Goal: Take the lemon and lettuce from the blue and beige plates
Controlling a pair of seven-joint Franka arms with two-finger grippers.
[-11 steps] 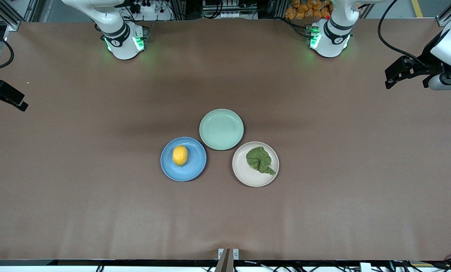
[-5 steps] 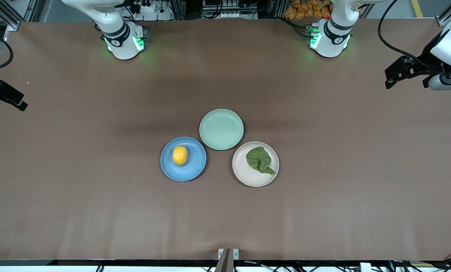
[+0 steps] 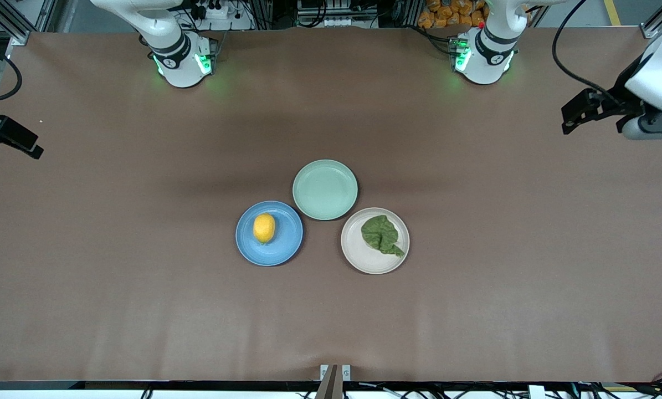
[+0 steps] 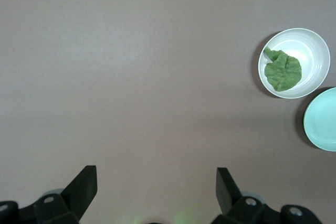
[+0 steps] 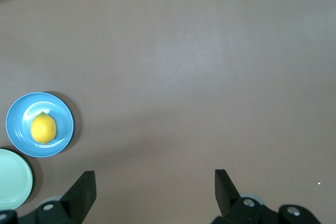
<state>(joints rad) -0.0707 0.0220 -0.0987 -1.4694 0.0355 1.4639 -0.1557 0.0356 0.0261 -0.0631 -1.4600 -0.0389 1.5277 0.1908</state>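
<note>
The left gripper [image 3: 566, 119] hangs with fingers spread over bare table at the left arm's end, well apart from the lettuce [image 3: 383, 235], which lies on the beige plate [image 3: 358, 252]. The right gripper [image 3: 29, 149], also spread wide, is over the right arm's end, well apart from the lemon [image 3: 264, 228] on the blue plate [image 3: 283, 244]. A mint plate [image 3: 325, 189] sits between, farther from the camera.

On the tabletop [image 3: 142, 305], three plates cluster: mint plate [image 3: 325, 189] at twelve o'clock, lemon's plate [image 3: 283, 244] at eight, lettuce's plate [image 3: 361, 252] at four.
</note>
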